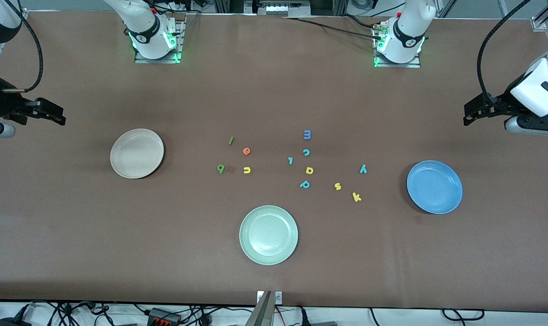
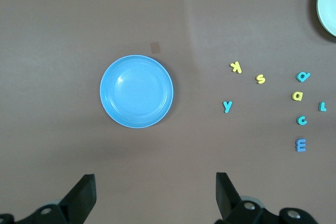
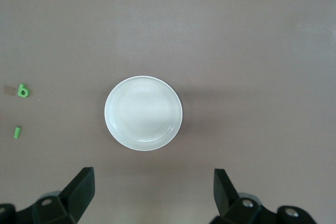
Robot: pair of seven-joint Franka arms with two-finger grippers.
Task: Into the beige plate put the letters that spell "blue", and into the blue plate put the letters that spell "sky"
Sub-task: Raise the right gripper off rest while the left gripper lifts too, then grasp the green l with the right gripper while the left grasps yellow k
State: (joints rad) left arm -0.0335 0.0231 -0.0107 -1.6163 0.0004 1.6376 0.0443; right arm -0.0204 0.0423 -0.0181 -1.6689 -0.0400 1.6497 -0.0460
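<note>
The beige plate [image 1: 137, 153] [image 3: 143, 113] lies toward the right arm's end of the table, the blue plate [image 1: 434, 186] [image 2: 136, 91] toward the left arm's end. Both hold nothing. Between them lie the light-green b [image 1: 221, 169], dark-green l [image 1: 230, 141], yellow u [image 1: 247, 170] and orange e [image 1: 246, 151]. Closer to the blue plate are the yellow s [image 1: 338, 186], yellow k [image 1: 356, 196] and teal y [image 1: 363, 169]. My right gripper [image 1: 56, 114] [image 3: 154, 190] hangs open high over the beige plate's end. My left gripper [image 1: 469, 114] [image 2: 156, 192] hangs open over the blue plate's end.
A pale green plate [image 1: 268, 234] sits nearer the front camera, mid-table. Other letters lie between the two groups: blue m [image 1: 307, 134], teal c [image 1: 306, 152], teal l [image 1: 290, 160], a yellow d-shaped letter [image 1: 309, 170] and teal p [image 1: 305, 184].
</note>
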